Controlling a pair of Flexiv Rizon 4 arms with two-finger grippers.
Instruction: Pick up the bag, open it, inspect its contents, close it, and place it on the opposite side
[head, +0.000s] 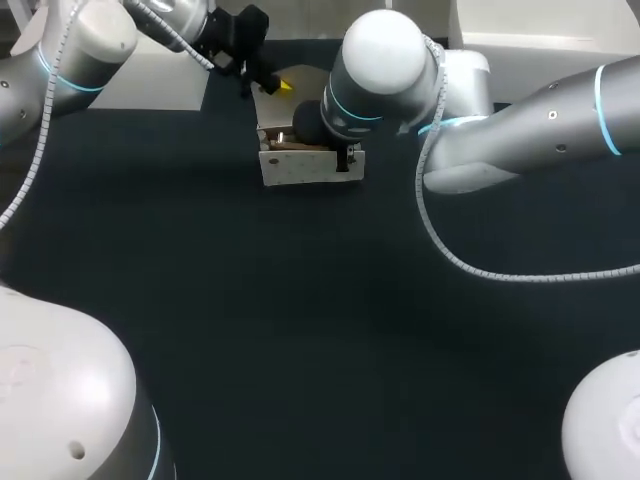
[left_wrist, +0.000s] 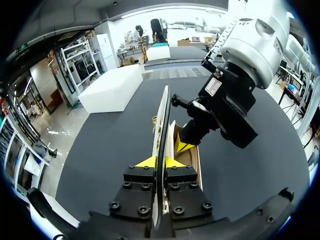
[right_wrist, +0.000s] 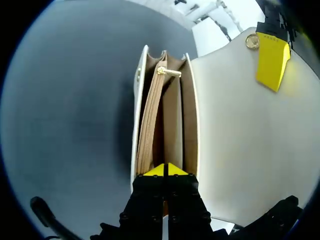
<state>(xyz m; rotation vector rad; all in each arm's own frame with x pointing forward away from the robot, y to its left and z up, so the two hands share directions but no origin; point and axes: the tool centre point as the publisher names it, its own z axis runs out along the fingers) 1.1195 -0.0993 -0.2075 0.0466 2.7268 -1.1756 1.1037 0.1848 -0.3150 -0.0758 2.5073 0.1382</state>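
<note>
White bag (head: 300, 168) stood open at the dark table's (head: 300, 330) far middle, 2 grippers at it.
Left gripper (left_wrist: 160, 162) was clamped on the raised flap (right_wrist: 235, 125); right gripper (right_wrist: 165, 170) sat in the bag's mouth, tips pressed together, and whether they nipped an inner wall was hidden. From above, the right arm (head: 385, 70) covered part of the bag.

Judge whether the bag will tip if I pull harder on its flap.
Likely stiff: the flap stands flat and straight out of the left gripper, with no sag. The bag stands upright on a narrow base, so a sideways pull could tip it. The right gripper at its open top may steady it.
</note>
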